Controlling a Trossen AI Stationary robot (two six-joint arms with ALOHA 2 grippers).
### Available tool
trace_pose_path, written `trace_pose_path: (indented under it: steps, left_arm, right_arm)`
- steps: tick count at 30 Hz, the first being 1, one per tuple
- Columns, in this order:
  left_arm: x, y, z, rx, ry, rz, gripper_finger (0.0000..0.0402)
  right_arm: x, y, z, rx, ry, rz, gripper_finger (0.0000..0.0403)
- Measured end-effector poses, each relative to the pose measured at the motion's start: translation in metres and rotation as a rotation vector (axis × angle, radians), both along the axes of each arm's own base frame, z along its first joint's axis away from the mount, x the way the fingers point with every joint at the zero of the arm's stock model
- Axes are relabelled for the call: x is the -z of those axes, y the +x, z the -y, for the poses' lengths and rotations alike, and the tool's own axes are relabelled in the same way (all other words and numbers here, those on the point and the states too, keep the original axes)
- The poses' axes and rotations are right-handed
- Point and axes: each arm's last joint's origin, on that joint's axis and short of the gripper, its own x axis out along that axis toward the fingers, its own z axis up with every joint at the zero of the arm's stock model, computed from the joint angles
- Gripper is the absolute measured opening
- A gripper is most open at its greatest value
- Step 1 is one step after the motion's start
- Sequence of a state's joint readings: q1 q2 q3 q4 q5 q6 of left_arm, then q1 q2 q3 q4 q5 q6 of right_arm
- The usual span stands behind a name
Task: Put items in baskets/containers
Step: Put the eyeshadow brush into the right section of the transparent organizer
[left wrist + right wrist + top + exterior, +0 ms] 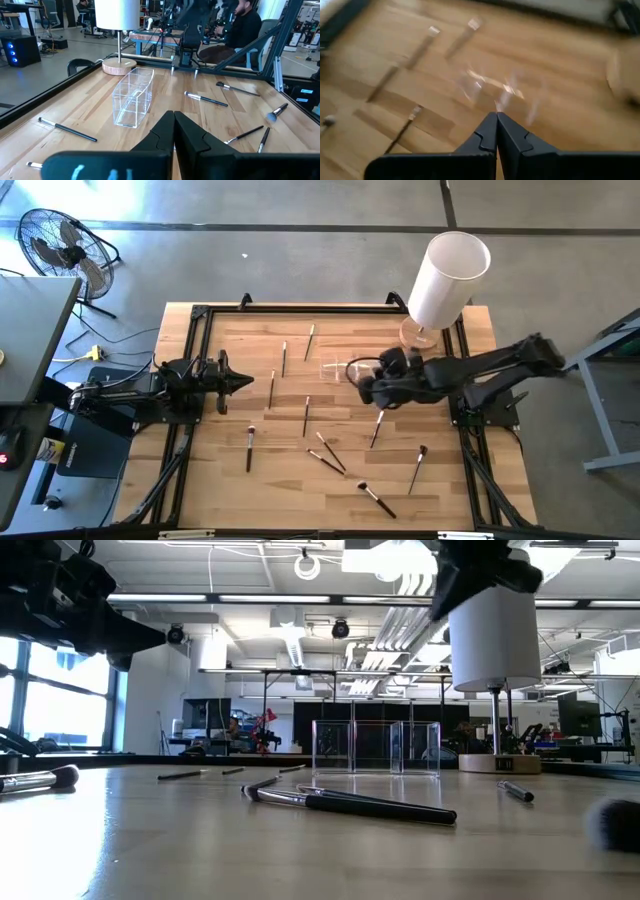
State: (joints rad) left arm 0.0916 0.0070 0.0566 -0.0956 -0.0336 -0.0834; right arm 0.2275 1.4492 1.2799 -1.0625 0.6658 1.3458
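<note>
You've got the wooden table (440,490) with a black frame around it, and both arms are over it. The white cylinder lamp (447,278) stands on its round wooden base at the far right corner. The right arm reaches in from the right side; its right gripper (360,388) hangs beside the clear tray (335,368), fingers pressed together with nothing between them. The left gripper (243,381) sits at the left side of the table, well apart from the tray, fingers also pressed together and empty.

The tray sits mid-table near the far side, just in front of the lamp base; in the left wrist view it's a clear rectangular box and I see no brushes inside.

The makeup brushes (307,416) all lie loose on the wood: three or four on the far side left of the tray, the rest scattered on the near half.
</note>
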Motion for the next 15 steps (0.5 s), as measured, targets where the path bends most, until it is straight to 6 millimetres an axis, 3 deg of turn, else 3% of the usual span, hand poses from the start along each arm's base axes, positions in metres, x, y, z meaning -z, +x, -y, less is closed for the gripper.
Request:
trace_pose_path:
  steps: [7,15]
  left_arm:
    - [0.000,0.000,0.000,0.000,0.000,0.000,0.0003]
    - [0.000,0.000,0.000,0.000,0.000,0.000,0.0003]
  right_arm:
    - [0.051,0.008,-0.007,0.271,0.348,-0.136,0.0013]
    - [0.101,0.001,0.002,0.402,0.491,-0.211,0.0067]
